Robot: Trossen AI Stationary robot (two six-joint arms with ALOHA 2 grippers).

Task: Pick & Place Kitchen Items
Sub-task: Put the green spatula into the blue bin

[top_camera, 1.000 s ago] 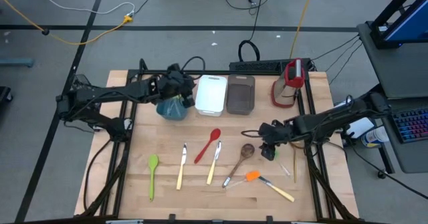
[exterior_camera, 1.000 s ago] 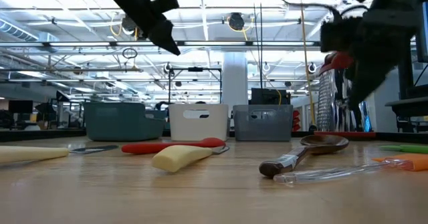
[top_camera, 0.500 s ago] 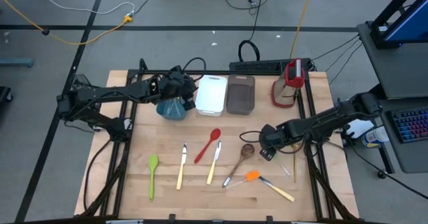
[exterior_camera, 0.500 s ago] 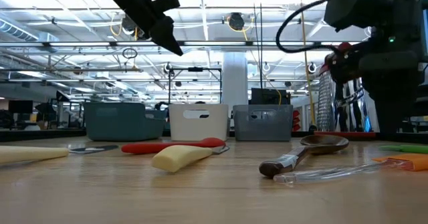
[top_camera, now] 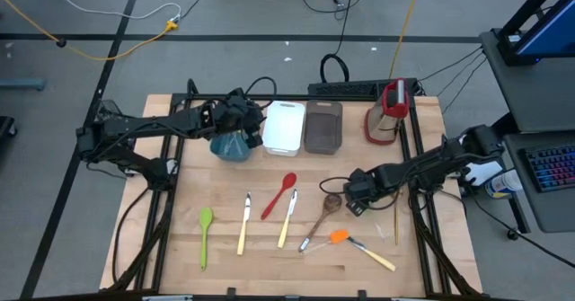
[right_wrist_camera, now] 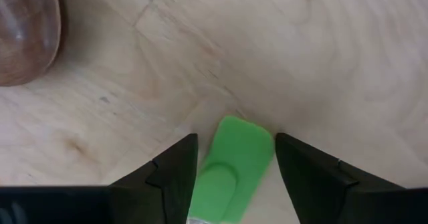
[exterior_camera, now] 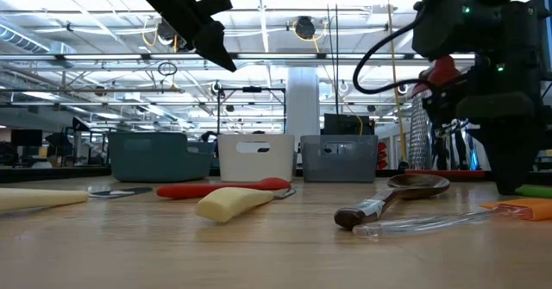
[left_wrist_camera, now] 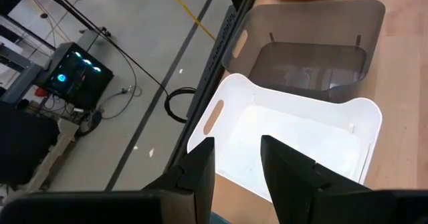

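Note:
My right gripper is low over the table, open, with one finger on each side of the blade of a green spatula that lies flat on the wood. I cannot tell whether the fingers touch it. The spatula also shows in the low view. A wooden spoon lies just left of it, and its bowl shows in the right wrist view. My left gripper is open and empty, above the teal tray.
On the table's near half lie a green spoon, two pale-handled knives, a red spoon and an orange spatula. A white tray, a grey-brown tray and a red-and-white upright object stand along the far edge.
My right gripper has gone down to the table and a little toward the table's right edge, ending over the green spatula beside the wooden spoon.

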